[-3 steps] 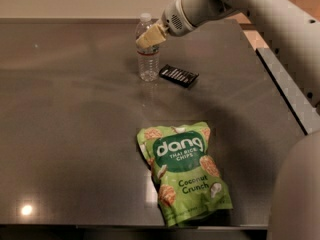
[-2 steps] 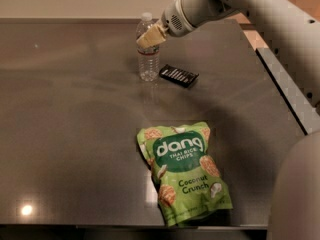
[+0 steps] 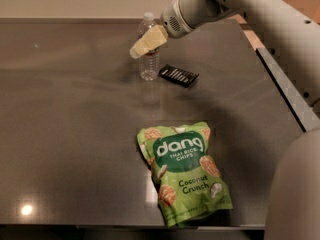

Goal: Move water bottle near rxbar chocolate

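Observation:
The water bottle (image 3: 149,66) stands upright on the dark table (image 3: 75,109), its white cap showing at the top. The rxbar chocolate (image 3: 178,75), a small flat black wrapper, lies just right of the bottle with a small gap between them. My gripper (image 3: 146,43), cream-coloured at the end of the grey arm (image 3: 200,6), reaches in from the upper right. It lies across the bottle's upper half and hides the label band.
A large green "dang" chip bag (image 3: 184,171) lies flat at the front centre. The table's right edge (image 3: 285,94) runs diagonally, and the arm's white body (image 3: 295,189) fills the lower right corner.
My gripper has opened wide across the bottle. The bottle, the bar and the chip bag have stayed in place.

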`<action>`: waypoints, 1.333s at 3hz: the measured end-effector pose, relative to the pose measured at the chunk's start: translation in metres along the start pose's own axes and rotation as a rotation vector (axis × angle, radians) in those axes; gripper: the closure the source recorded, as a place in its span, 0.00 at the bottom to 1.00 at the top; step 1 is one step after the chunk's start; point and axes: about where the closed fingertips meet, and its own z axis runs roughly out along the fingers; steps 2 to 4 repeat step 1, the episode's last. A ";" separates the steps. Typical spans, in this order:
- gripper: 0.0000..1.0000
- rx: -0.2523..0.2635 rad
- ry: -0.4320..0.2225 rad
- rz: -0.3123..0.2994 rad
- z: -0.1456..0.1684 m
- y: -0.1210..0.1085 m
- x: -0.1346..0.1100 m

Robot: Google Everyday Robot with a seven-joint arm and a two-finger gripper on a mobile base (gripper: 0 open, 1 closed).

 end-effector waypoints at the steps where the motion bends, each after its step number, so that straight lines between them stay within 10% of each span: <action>1: 0.00 0.000 0.000 0.000 0.000 0.000 0.000; 4: 0.00 0.000 0.000 0.000 0.000 0.000 0.000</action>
